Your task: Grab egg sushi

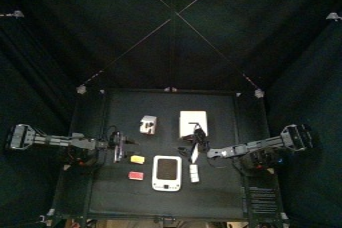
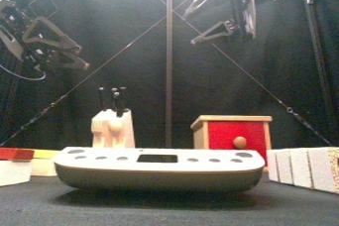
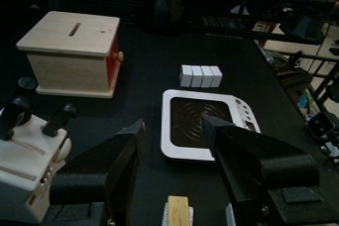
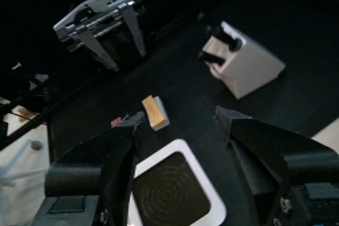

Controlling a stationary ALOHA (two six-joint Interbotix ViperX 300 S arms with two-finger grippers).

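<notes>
Nearest the table's front edge lies the white device point(image 2: 159, 168), filling the front view. That view also shows a red piece point(image 2: 16, 157) at the far left and white pieces point(image 2: 311, 167) at the far right, and the egg sushi just behind the red piece.

From above, the egg sushi point(image 1: 135, 159) is a small yellow block on the table, left of the device point(image 1: 167, 172) and just behind the red piece point(image 1: 135, 175). The left wrist view shows it closest: the egg sushi point(image 3: 177, 213) lies at the picture's lower edge, in the gap between the jaws. The left gripper point(image 3: 179, 136) has its fingers spread wide, holding nothing. The right wrist view shows the egg sushi point(image 4: 157, 111) from the other side, beside the red piece point(image 4: 129, 121), with the left gripper point(image 4: 103, 27) spread beyond it.

The right gripper point(image 4: 179, 131) also has its fingers apart and empty, above the device point(image 4: 169, 185). Only the front view makes clear that both grippers hang well above the table, the left gripper point(image 2: 40, 32) and the right gripper point(image 2: 225, 12) high in the picture.

Farther back stand a knife block point(image 1: 147, 125) and a wooden box point(image 1: 194, 122). The box's red front point(image 2: 232, 138) shows only from the front and left wrist.
</notes>
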